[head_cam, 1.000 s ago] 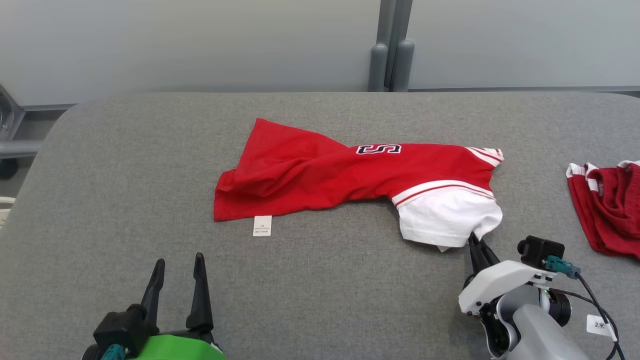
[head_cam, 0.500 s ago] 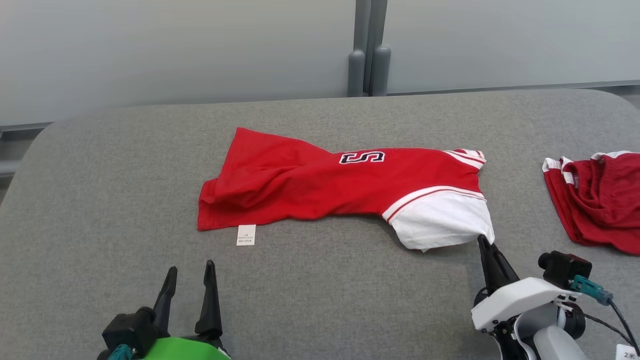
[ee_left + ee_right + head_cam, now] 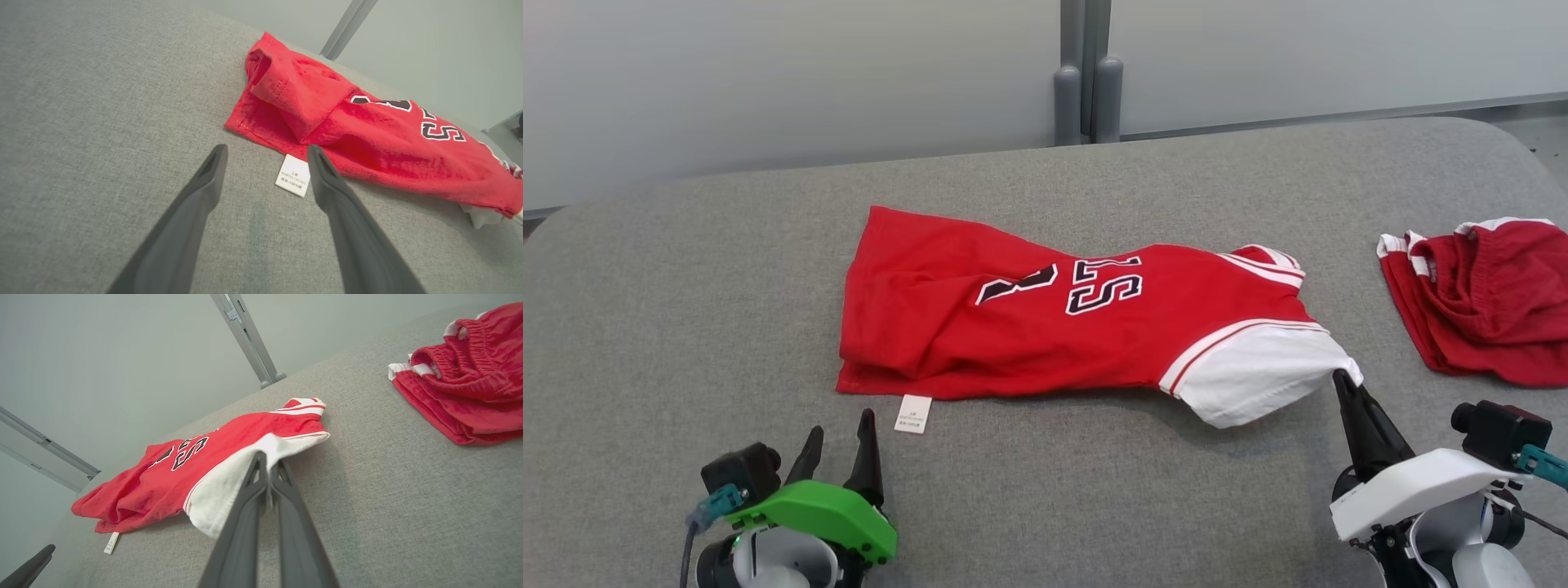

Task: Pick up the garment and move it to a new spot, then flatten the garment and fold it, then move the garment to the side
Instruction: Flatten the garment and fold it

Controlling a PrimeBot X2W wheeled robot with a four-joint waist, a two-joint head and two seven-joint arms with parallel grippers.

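The garment (image 3: 1045, 322) is a red jersey with black-and-white lettering and a white sleeve, lying across the grey padded table (image 3: 1045, 506). My right gripper (image 3: 1342, 382) is shut on the edge of the white sleeve (image 3: 1254, 376), which lifts a little off the table; the right wrist view shows the garment (image 3: 212, 465) with its white cloth pinched in that right gripper (image 3: 267, 461). My left gripper (image 3: 840, 431) stands open at the lower left, just short of the jersey's white tag (image 3: 913, 413). In the left wrist view the left gripper (image 3: 265, 153) frames the garment's (image 3: 347, 126) tag (image 3: 293, 180).
A second red garment with white trim (image 3: 1482, 298) lies bunched at the table's right edge, also in the right wrist view as the red bundle (image 3: 466, 379). Grey posts (image 3: 1086, 90) stand behind the table against a pale wall.
The right gripper has pulled the white sleeve rightward and toward me, spreading the jersey so more lettering shows. The head camera has shifted, and the left gripper sits closer to the tag.
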